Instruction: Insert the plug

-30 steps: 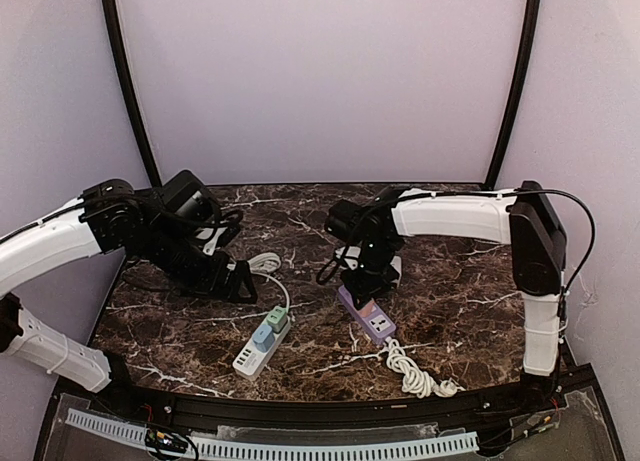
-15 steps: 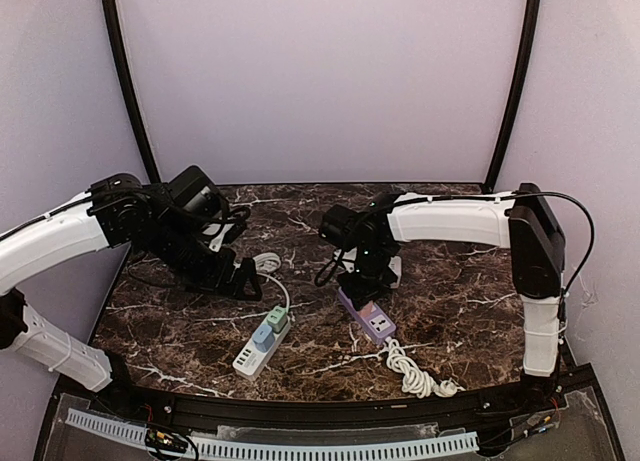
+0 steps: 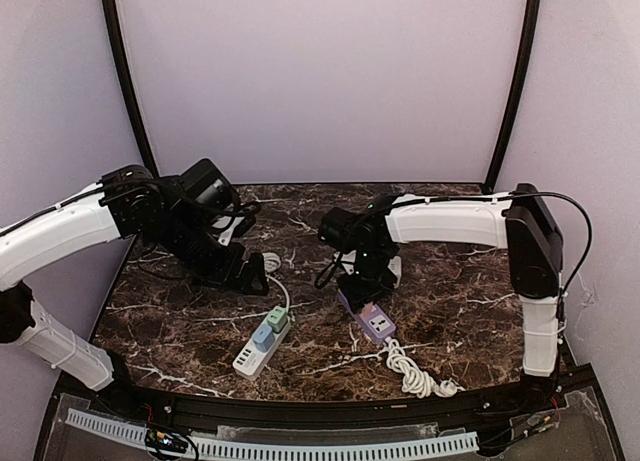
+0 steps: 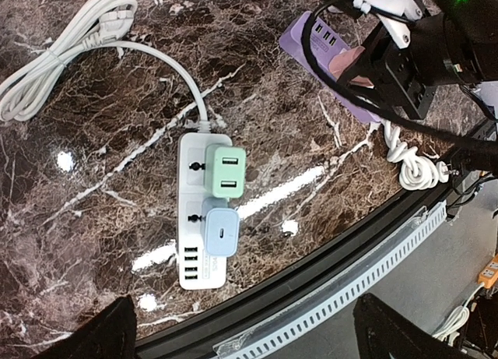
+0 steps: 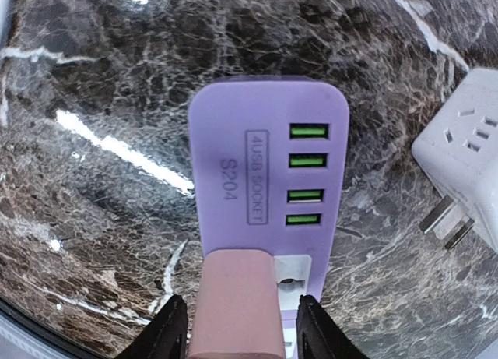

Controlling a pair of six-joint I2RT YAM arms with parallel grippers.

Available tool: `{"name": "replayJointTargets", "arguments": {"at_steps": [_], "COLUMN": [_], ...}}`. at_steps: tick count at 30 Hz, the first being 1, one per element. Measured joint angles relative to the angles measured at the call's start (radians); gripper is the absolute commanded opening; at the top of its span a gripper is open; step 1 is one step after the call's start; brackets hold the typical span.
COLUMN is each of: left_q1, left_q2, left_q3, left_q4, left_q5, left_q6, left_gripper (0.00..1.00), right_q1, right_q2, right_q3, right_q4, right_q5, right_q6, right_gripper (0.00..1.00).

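Right gripper [image 5: 240,320], jaws slightly parted, straddles pink rectangular plug [image 5: 237,285] seated in purple plastic power strip [image 5: 233,141]; next, likely lift clear.

Bare worktop [image 3: 440,281] lies open to the right of the purple strip [image 3: 368,316], and between it and the white strip [image 3: 262,343]. A white cube adapter [image 5: 467,153] lies just beside the purple strip's USB end. A coiled cord [image 3: 415,373] clutters the near edge.
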Motion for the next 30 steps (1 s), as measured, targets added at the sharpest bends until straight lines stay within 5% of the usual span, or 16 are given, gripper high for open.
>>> {"name": "replayJointTargets", "arguments": {"at_steps": [4, 9, 18, 30], "left_q1": [0.000, 0.000, 0.000, 0.000], "left_q2": [0.026, 0.058, 0.115, 0.288], "left_q3": [0.028, 0.066, 0.146, 0.328], "left_q4": [-0.001, -0.003, -0.003, -0.006], "left_q5": [-0.005, -0.006, -0.005, 0.008], "left_q6": [0.013, 0.034, 0.057, 0.060], "left_gripper": [0.97, 0.98, 0.98, 0.97], "right_q1": [0.000, 0.000, -0.026, -0.222], "right_q2": [0.020, 0.021, -0.057, -0.268], "right_q3": [0.036, 0.171, 0.264, 0.043], "right_q4": [-0.038, -0.093, -0.141, -0.103], "right_q5": [-0.001, 0.002, -0.010, -0.026], "right_q6": [-0.016, -0.016, -0.011, 0.035], "right_gripper": [0.80, 0.92, 0.95, 0.99]}}
